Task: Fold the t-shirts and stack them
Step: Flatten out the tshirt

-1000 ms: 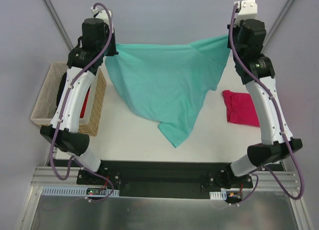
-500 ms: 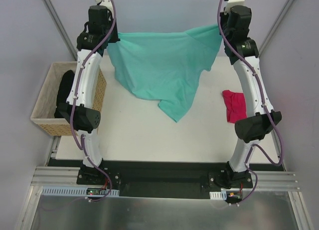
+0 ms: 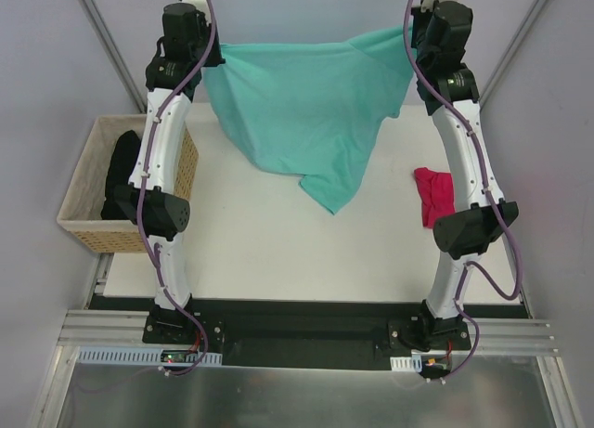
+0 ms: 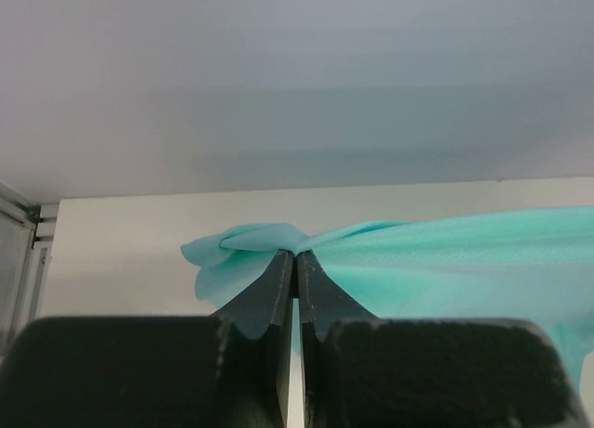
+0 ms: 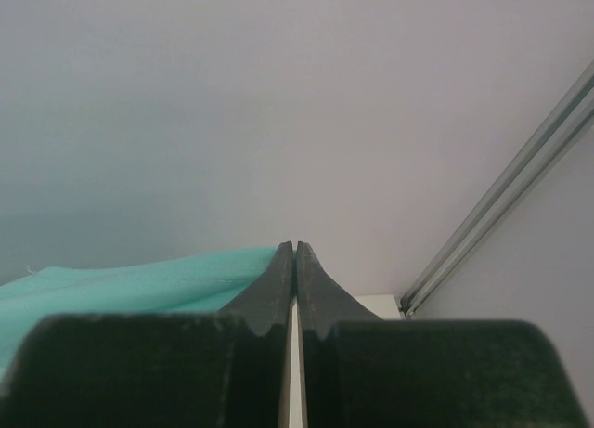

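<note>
The teal-green t-shirt (image 3: 302,103) hangs stretched by its top edge between my two grippers, high over the far side of the table. Its lower tip (image 3: 329,201) dangles toward the middle. My left gripper (image 3: 212,52) is shut on the shirt's left corner; in the left wrist view a bunch of teal cloth (image 4: 241,247) pokes out past the closed tips (image 4: 296,253). On the right corner, my right gripper (image 3: 408,38) is shut, and teal cloth (image 5: 139,284) runs up to its pressed tips (image 5: 294,246). A magenta-pink t-shirt (image 3: 434,194) lies crumpled at the table's right.
A tan woven basket (image 3: 79,228) stands on the table's left end with a black t-shirt (image 3: 121,173) in it. Both arms reach far forward along the table's sides. The right arm covers part of the magenta shirt. Frame posts rise at the back corners.
Both arms have stretched farther back, carrying the teal shirt with them. Its hanging tip has drifted toward the far side. Both grips stay closed.
</note>
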You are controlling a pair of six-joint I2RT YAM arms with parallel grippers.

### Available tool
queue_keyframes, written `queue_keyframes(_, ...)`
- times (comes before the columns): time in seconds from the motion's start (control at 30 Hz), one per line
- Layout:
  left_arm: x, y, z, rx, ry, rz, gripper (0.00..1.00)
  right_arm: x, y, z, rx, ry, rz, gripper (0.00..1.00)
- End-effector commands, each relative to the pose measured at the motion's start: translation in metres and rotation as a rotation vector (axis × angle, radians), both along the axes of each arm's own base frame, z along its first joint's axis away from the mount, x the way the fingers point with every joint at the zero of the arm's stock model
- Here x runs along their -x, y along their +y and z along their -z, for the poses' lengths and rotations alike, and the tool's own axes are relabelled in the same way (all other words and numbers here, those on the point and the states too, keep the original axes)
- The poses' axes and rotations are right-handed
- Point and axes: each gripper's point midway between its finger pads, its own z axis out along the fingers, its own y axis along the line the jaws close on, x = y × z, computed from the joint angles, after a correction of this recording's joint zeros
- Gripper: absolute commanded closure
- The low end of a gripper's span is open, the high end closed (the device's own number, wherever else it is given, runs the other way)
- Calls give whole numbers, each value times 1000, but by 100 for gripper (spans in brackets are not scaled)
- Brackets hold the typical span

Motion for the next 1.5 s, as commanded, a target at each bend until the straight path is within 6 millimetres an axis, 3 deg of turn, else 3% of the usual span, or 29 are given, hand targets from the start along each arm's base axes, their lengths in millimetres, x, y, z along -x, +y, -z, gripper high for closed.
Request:
queue_keyframes(0.0, 3, 11, -79, 28, -230, -18, 100, 20, -21, -76, -15, -221, 54, 99)
queue_keyframes(0.27, 3, 27, -90, 29, -261, -52, 100, 29, -28, -96, 24, -283, 79, 99)
queue_keyframes(0.67, -11, 33, -73, 27, -234, -83, 100, 16, -38, -75, 58, -236, 115, 99)
queue_keyframes(0.93, -22, 35, -61, 64, -222, -91, 100, 9, -62, -71, 44, -244, 172, 99)
queue_keyframes(1.07, -28, 30, -50, 114, -200, -70, 100, 6, -65, -63, 36, -227, 180, 99)
queue_keyframes(1.23, -30, 30, -39, 123, -171, -64, 100, -3, -64, -38, 17, -164, 175, 99)
queue_keyframes(1.47, -17, 36, -21, 88, -106, -82, 100, -12, -57, -4, -31, -82, 150, 99)
